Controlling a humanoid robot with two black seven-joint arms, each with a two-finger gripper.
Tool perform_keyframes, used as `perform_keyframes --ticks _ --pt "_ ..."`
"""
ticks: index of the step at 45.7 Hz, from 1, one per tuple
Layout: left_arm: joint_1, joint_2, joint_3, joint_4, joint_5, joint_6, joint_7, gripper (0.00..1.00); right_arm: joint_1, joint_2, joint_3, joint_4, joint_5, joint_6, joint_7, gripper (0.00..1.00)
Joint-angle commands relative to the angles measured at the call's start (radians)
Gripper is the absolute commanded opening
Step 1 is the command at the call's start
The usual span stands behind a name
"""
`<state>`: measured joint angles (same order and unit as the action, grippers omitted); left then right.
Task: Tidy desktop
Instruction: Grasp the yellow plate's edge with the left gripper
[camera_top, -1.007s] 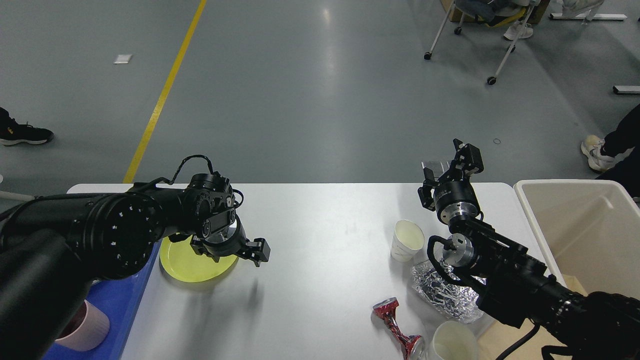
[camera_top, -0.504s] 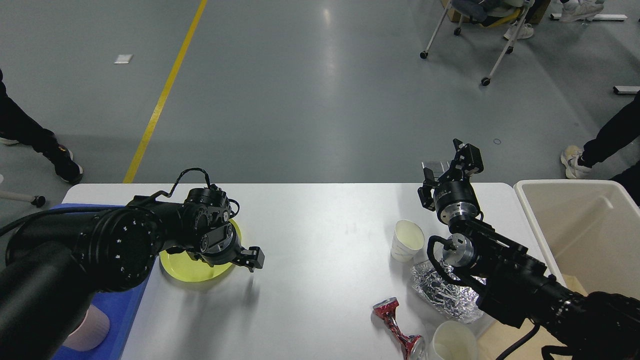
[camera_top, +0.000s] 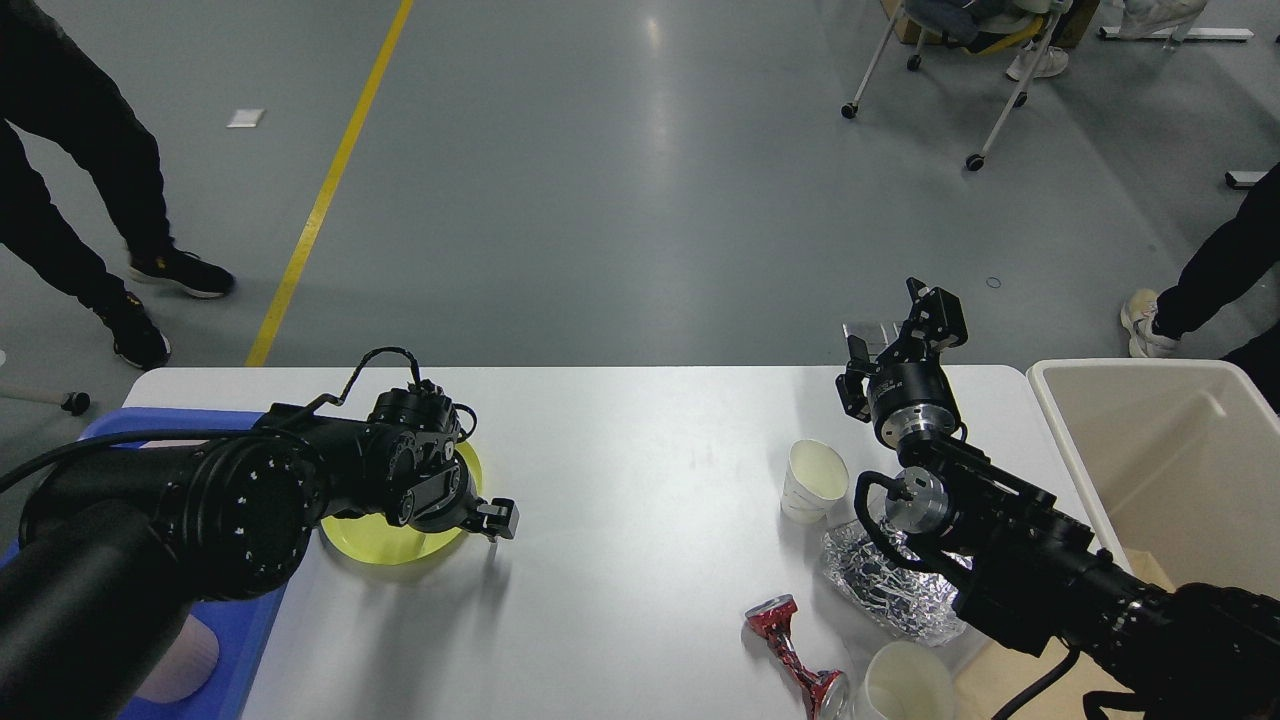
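The white desktop (camera_top: 640, 450) carries a yellow plate (camera_top: 385, 538) at the left. On the right are a white paper cup (camera_top: 815, 480), crumpled foil (camera_top: 885, 590), a crushed red can (camera_top: 790, 640) and a second paper cup (camera_top: 905, 685). My left gripper (camera_top: 480, 515) is low at the plate's right rim. Only one finger (camera_top: 497, 519) shows, just outside the rim, and the wrist hides the other. My right gripper (camera_top: 928, 305) is raised over the table's far right edge, open and empty, beyond the first cup.
A blue tray (camera_top: 245, 640) with a pink cup (camera_top: 180, 665) lies at the left edge, under my left arm. A beige bin (camera_top: 1170, 460) stands off the right edge. A small shiny scrap (camera_top: 866, 334) lies by the right gripper. People's legs and wheeled chairs are on the floor beyond.
My left gripper has dropped lower and drawn left, to the plate's right rim. The right arm has not moved. A person has walked in at the far left.
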<state>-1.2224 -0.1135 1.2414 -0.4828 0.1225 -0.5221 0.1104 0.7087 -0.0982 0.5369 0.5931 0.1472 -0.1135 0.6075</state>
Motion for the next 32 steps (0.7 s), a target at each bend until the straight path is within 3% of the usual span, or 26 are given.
perform_keyframes --ticks 1,8,16,25,32 --pt "0.003 -0.001 -0.005 0.003 0.0 0.028 0.008 0.73 0.0 0.0 0.0 -0.001 0.0 0.0 0.0 1.0" --pt "0.014 -0.008 -0.01 0.003 0.0 0.06 0.008 0.72 0.0 0.0 0.0 0.001 0.0 0.0 0.0 1.0" --pt "0.017 -0.008 -0.01 0.004 0.0 0.05 0.006 0.52 0.0 0.0 0.0 0.001 0.0 0.0 0.0 1.0" --pt "0.017 -0.008 -0.016 0.004 0.0 0.048 0.006 0.46 0.0 0.0 0.0 0.001 0.0 0.0 0.0 1.0" --pt "0.017 -0.008 -0.017 0.003 0.0 0.043 0.006 0.3 0.0 0.0 0.0 0.001 0.0 0.0 0.0 1.0"
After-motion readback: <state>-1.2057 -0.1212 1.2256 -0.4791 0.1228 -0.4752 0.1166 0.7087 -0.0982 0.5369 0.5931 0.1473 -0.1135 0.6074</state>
